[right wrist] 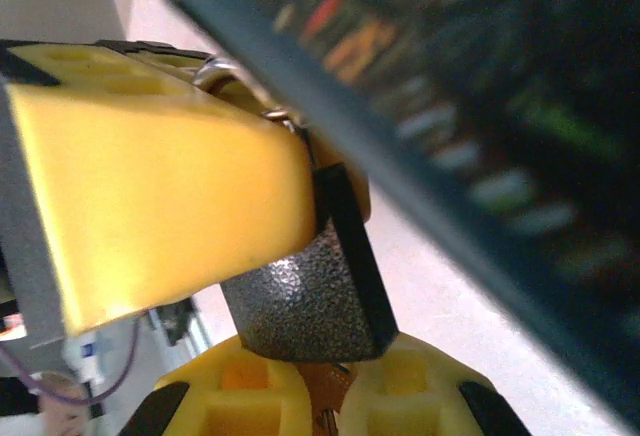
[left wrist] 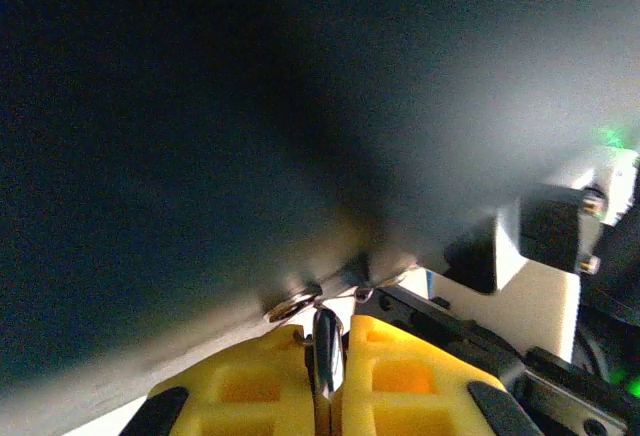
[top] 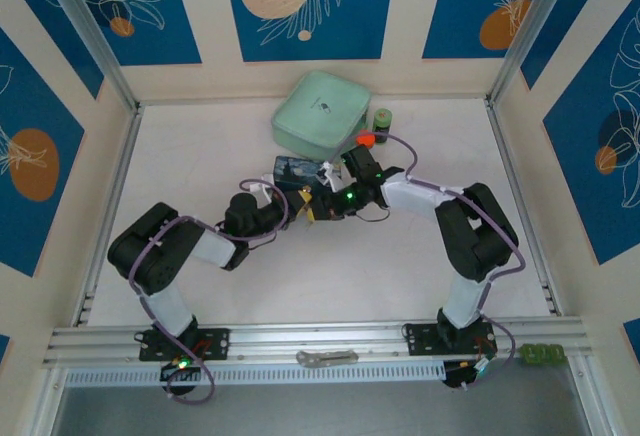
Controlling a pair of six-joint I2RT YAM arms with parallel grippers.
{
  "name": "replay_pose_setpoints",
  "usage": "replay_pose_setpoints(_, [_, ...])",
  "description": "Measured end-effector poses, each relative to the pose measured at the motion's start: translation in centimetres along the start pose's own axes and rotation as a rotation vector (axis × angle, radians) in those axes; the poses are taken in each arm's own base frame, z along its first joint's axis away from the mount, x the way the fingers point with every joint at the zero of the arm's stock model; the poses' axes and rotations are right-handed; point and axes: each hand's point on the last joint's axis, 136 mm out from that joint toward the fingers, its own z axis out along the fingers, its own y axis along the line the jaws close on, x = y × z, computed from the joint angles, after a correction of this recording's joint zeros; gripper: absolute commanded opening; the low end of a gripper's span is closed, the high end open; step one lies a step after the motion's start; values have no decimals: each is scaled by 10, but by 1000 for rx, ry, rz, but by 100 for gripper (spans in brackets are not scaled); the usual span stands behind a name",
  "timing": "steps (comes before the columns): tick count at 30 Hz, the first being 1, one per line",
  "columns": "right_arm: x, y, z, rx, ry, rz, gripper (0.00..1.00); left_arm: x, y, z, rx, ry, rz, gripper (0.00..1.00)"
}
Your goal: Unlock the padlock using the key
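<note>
Left jaws clamp the padlock [right wrist: 300, 306]; right jaws pinch the key [right wrist: 325, 396], apparently seated in its keyhole. Next: twist key, padlock held steady.

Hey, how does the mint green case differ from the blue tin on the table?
Colour: the mint green case is pale; the blue tin is dark with lighter markings. Size: the case is clearly bigger than the tin. Place: the case lies nearer the back wall, the tin in front of it. Both are roughly rectangular and rest on the white table.
</note>
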Motion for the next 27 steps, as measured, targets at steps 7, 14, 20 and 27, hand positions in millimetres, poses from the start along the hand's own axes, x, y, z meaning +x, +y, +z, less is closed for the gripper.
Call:
replay_pose_setpoints(7, [3, 5, -5, -143, 29, 83, 0, 5, -2, -1, 50, 28, 28, 0])
replay_pose_setpoints(14, [0, 9, -7, -210, 36, 85, 0, 3, -6, -2, 68, 33, 79, 0])
replay_pose_setpoints(20, [1, 6, -8, -181, 30, 88, 27, 3, -5, -2, 70, 34, 89, 0])
replay_pose_setpoints(27, [-10, 8, -33, -84, -58, 67, 49, 11, 14, -5, 26, 47, 61, 0])
